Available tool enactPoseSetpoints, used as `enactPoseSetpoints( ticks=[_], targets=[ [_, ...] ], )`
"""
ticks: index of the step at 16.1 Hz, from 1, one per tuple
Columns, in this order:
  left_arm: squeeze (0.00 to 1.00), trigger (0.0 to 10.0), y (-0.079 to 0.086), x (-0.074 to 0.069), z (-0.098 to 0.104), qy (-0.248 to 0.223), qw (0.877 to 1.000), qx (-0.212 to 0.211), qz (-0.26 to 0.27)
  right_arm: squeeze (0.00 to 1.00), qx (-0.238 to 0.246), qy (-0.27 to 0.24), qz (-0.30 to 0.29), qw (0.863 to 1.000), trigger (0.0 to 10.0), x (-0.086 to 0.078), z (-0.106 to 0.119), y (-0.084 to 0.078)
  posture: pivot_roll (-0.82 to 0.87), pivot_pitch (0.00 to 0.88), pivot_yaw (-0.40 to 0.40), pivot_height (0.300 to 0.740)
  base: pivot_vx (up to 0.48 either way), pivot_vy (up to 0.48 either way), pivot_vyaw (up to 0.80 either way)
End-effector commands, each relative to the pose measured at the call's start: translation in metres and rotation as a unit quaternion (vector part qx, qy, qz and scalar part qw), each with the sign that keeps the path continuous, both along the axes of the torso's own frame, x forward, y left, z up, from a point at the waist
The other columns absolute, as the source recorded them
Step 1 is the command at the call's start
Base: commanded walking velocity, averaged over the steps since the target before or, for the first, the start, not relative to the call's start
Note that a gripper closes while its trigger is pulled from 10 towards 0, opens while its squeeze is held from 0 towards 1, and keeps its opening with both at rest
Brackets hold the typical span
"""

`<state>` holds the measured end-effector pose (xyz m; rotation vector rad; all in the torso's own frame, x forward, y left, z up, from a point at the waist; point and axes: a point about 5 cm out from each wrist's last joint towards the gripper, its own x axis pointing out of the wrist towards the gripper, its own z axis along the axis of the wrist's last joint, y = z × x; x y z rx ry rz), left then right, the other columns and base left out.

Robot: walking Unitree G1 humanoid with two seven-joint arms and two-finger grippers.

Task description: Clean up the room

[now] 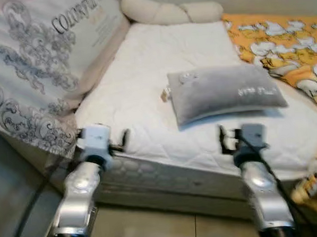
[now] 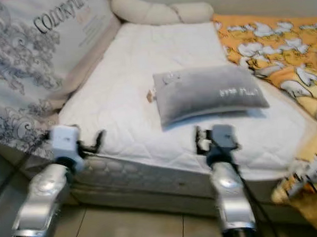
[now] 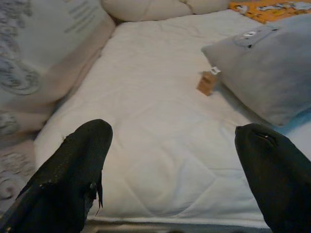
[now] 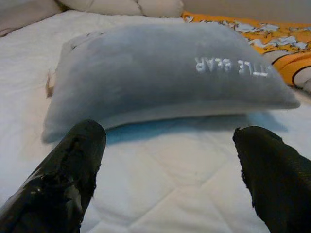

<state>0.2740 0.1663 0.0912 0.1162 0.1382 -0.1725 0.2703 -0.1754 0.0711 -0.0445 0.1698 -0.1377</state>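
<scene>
A grey plush pillow (image 1: pixel 223 91) with white lettering lies in the middle of the white mattress (image 1: pixel 145 71); a small brown tag (image 3: pixel 207 83) hangs off its left end. My right gripper (image 4: pixel 170 165) is open just short of the pillow's near side, over the bed's front edge. My left gripper (image 3: pixel 172 160) is open too, above bare mattress to the pillow's left. Both silver arms (image 1: pixel 80 191) reach up from below in the eye views.
A large patterned duvet (image 1: pixel 33 61) is bunched along the bed's left side. A cream bolster (image 1: pixel 169 12) lies at the head. An orange cartoon-print blanket (image 1: pixel 282 43) covers the right side and spills over the front right corner (image 2: pixel 305 185). Tiled floor (image 1: pixel 154 230) lies below.
</scene>
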Motion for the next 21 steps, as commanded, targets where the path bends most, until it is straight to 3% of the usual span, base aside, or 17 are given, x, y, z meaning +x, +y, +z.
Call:
enactPoseSetpoints(
  ticks=[1, 4, 17, 21],
  targets=[
    [0.00, 10.0, 0.0112, 0.0015, 0.0001, 0.001, 1.000, 0.010, 0.015, 0.00, 0.013, -0.010, 0.013, 1.000, 10.0, 0.0047, 0.0051, 0.0104, 0.05, 0.000, 0.017, 0.740, 0.334, 0.000, -0.80],
    [0.00, 10.0, 0.0086, 0.0030, -0.0005, -0.001, 1.000, 0.008, 0.012, 0.00, -0.002, -0.012, 0.012, 1.000, 10.0, 0.0059, 0.0050, 0.0092, 0.05, 0.000, 0.013, 0.740, 0.334, 0.000, -0.79],
    [0.00, 10.0, 0.0114, -0.0002, -0.0017, -0.002, 1.000, 0.010, 0.013, 0.00, 0.008, -0.004, 0.010, 1.000, 10.0, 0.0040, -0.0007, 0.0120, 0.05, 0.000, 0.021, 0.740, 0.336, 0.000, 0.00],
    [0.00, 10.0, 0.0125, -0.0005, -0.0011, -0.002, 1.000, 0.012, 0.015, 0.00, 0.016, 0.001, 0.043, 0.999, 10.0, 0.0024, -0.0016, 0.0162, 0.06, 0.000, 0.023, 0.740, 0.337, 0.000, 0.00]
  ],
)
